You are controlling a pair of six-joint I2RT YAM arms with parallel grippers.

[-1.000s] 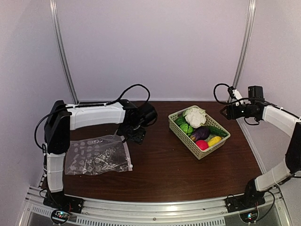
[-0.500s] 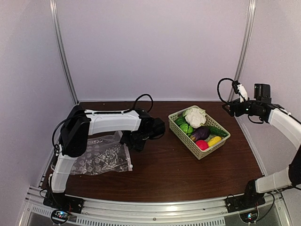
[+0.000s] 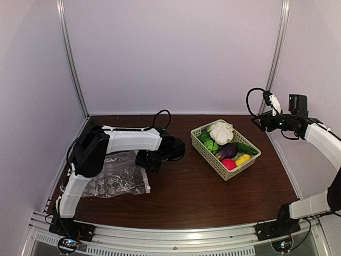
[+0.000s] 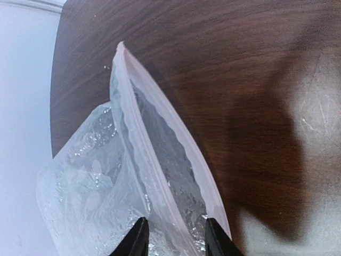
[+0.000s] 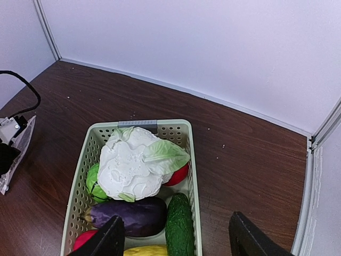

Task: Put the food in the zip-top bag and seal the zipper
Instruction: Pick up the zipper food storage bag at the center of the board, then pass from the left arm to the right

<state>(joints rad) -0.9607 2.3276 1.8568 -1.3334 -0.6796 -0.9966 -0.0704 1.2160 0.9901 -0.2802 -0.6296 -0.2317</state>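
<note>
The zip-top bag [image 3: 114, 176] lies flat at the left of the table, its mouth facing right. In the left wrist view the bag [image 4: 90, 176] gapes a little, and its whitish zipper [image 4: 136, 128] runs between the fingertips of my left gripper [image 4: 174, 234]. The jaws straddle the mouth edge, still apart. From above, the left gripper [image 3: 145, 160] sits low at the bag's upper right corner. The food fills the basket: cauliflower [image 5: 130, 165], eggplant [image 5: 128, 216], cucumber [image 5: 180, 224]. My right gripper [image 5: 173, 221] hangs open high above it, empty.
The pale green lattice basket [image 3: 206, 154] stands right of centre, also holding a green round piece [image 3: 210, 145], a yellow piece [image 3: 242, 159] and a red-pink ball [image 3: 229, 164]. Walls and metal posts close in the back and sides. The right gripper [image 3: 258, 124] hovers by the right wall.
The left arm lowered onto the bag's mouth edge, its jaws narrowing round the zipper strip. The right arm lifted slightly toward the right wall, then held still.
</note>
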